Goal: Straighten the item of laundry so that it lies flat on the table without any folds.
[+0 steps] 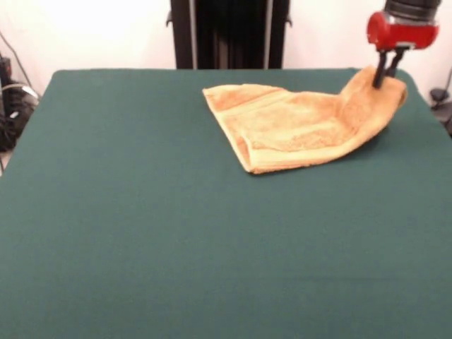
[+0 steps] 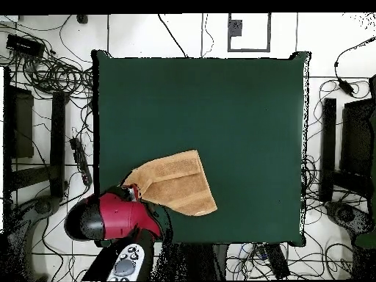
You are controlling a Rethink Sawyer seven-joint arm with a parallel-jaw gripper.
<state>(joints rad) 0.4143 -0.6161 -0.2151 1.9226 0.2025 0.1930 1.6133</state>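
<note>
The orange-tan towel lies folded near the table's far right in the front view. Its right corner is raised off the dark green table. My gripper is shut on that raised corner and holds it up near the table's right edge. In the overhead view the towel lies near the table's lower left, and the red arm covers the gripper at the towel's left corner. The white label does not show.
The robot's black pedestal stands behind the table's far edge. Cables and black stands lie on the floor around the table. The table's right edge is close to the gripper.
</note>
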